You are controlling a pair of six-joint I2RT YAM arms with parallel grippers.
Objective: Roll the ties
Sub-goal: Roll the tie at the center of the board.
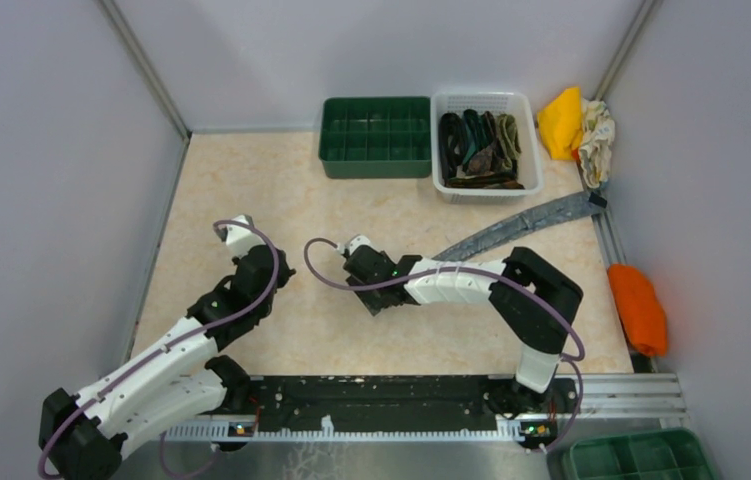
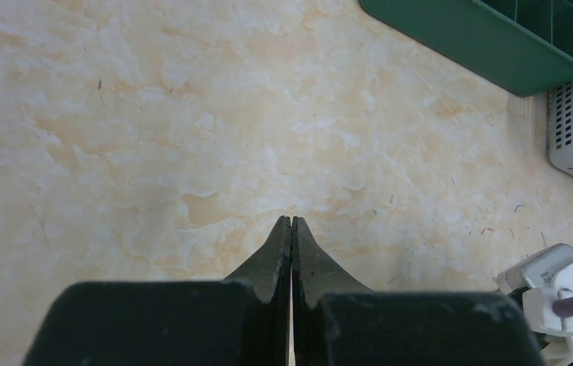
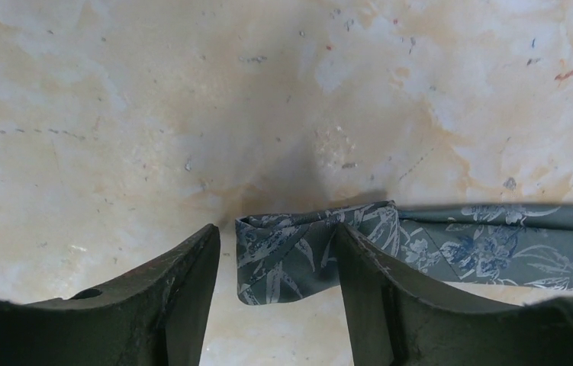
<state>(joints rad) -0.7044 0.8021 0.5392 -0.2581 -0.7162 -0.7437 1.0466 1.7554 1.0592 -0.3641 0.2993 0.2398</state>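
A grey tie with a fine leaf pattern lies flat across the table, from the right wall toward the middle. Its near end is folded over once and lies between the fingers of my right gripper, which is open just above the table. One finger covers part of the fold. In the top view my right gripper hides this end. My left gripper is shut and empty over bare table, to the left of the right gripper. Several dark ties lie in the white basket.
A green divided tray stands at the back beside the white basket. A yellow cloth and a patterned cloth lie at the back right, an orange cloth by the right wall. Another green tray sits at the near right.
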